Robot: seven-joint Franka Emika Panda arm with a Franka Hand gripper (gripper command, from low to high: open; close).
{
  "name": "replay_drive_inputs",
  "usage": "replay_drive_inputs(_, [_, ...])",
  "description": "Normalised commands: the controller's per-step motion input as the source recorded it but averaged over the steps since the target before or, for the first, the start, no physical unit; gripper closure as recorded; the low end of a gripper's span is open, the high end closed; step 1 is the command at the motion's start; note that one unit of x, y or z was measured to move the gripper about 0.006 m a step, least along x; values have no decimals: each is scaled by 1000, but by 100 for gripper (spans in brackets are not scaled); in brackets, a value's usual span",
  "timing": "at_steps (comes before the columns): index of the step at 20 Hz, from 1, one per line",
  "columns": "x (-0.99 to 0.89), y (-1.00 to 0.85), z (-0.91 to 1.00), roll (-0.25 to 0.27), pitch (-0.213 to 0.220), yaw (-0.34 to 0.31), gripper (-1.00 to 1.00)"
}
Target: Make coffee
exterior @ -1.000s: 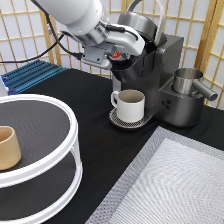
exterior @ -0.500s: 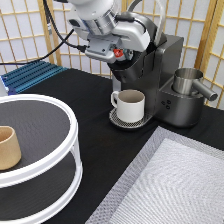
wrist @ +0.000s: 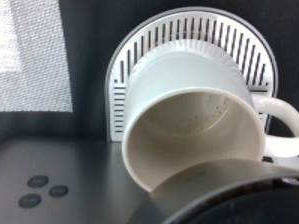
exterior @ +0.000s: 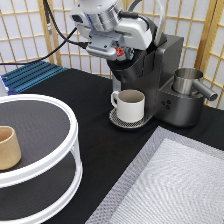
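Paper-paned screens in wooden frames are standing behind a black tabletop [exterior: 95, 130]; a pale woven mat [exterior: 170, 185] is lying across the corner at the exterior view's bottom right; a blue ribbed rack [exterior: 32, 75] is sitting at the far edge toward the exterior view's left.

Near the exterior view's top, a dark coffee machine [exterior: 165, 75] is standing with a round slotted drip tray [exterior: 117, 120] at its foot; a white handled mug [exterior: 130, 104] is resting upright on that tray, its handle pointing toward the exterior view's left; the wrist view is looking down into the same mug [wrist: 198, 135], showing it empty, with the drip tray [wrist: 206, 35] ringing it and the machine's dark top [wrist: 48, 175] with small round buttons beside it.

A steel pitcher [exterior: 189, 81] is sitting on the machine's side platform toward the exterior view's right.

The tool [exterior: 119, 53] is hovering at the machine's brewing head, directly above the mug; a small red-orange spot, seemingly the coffee [exterior: 119, 51], is showing at the fingers; whether the fingers are clamping it or standing apart, I cannot tell.

At the exterior view's left, a white two-tier round stand [exterior: 40, 145] is carrying a tan handleless cup [exterior: 7, 147] on its upper shelf.
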Motion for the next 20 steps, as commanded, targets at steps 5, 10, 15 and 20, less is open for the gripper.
replay_drive_inputs(5, [-77,178,54,-149,-33,-27,-100])
replay_drive_inputs(10, [-235,-225,91,-88,-38,-39,-100])
replay_drive_inputs(15, [-421,-532,65,-12,-39,-58,-100])
replay_drive_inputs(20, [-445,-54,350,-39,-34,-59,-100])
